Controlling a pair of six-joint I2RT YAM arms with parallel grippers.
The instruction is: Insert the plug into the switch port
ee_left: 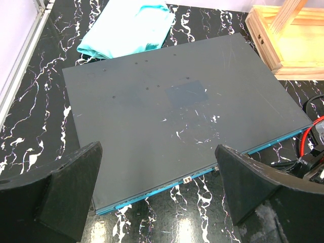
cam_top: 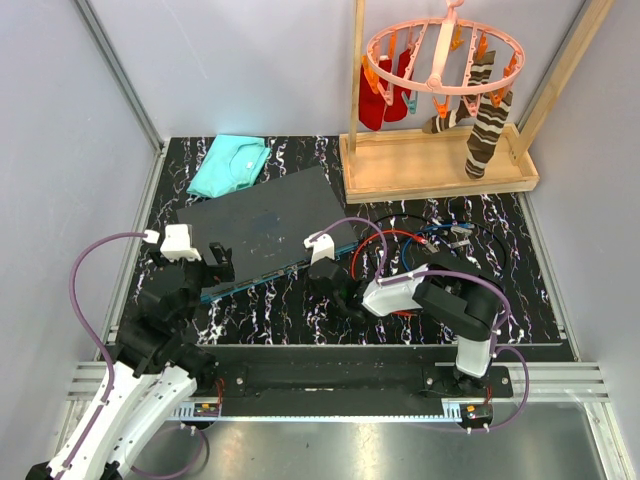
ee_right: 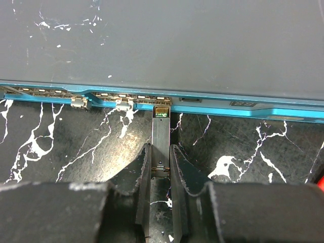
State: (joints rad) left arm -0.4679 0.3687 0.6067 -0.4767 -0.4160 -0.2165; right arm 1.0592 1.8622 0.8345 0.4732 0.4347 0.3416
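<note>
plug (ee_right: 161,126) tip at switch (ee_right: 162,45) edge | right claw (ee_right: 161,152) low, clamped on plug | left claw (ee_left: 157,167) apart above switch

We see a dark grey switch (cam_top: 265,222) with a teal-blue near edge, a teal folded cloth (cam_top: 229,165) far left, a black surface (cam_top: 530,285) veined white, and a brown-and-cream striped sock (cam_top: 487,125).

Top external: fixed high at the near side, facing down and forward; whole table (cam_top: 540,300) in frame, far off.
Left wrist: above the left claw (ee_left: 158,167), looking forward and down over the switch (ee_left: 177,111) lid from its teal edge; middling near.
Right wrist: low over the table, facing that teal edge head-on, very close; right claw (ee_right: 159,149) and plug (ee_right: 161,129) fill the lower frame.
Shared by all: the switch's teal edge.
</note>
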